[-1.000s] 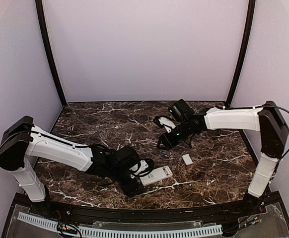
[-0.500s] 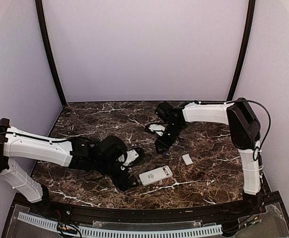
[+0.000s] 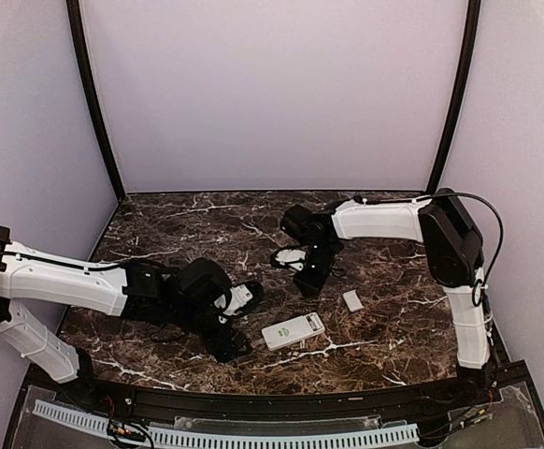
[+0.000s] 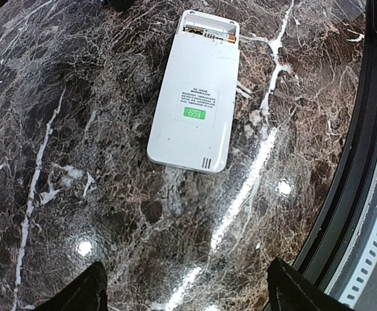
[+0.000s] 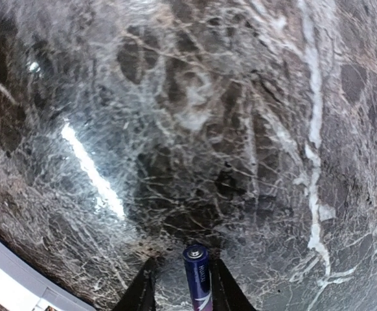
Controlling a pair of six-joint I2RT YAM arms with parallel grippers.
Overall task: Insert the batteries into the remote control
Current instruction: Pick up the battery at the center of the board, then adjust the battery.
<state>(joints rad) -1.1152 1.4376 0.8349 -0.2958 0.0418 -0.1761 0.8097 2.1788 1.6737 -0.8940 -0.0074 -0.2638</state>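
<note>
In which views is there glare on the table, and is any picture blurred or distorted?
Left wrist view: bright spot reflections on the glossy table, but the remote control and its label look sharp. Right wrist view: a long glare streak, the surface looks bulged by the lens, and the battery is in focus. Top view: even, soft light with no strong glare.

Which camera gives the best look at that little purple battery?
The right wrist view: the battery stands large and sharp between that arm's jaws, its metal tip plain. The top view shows only the right gripper, the battery too small to make out. The left wrist view shows the remote control, no battery.
</note>
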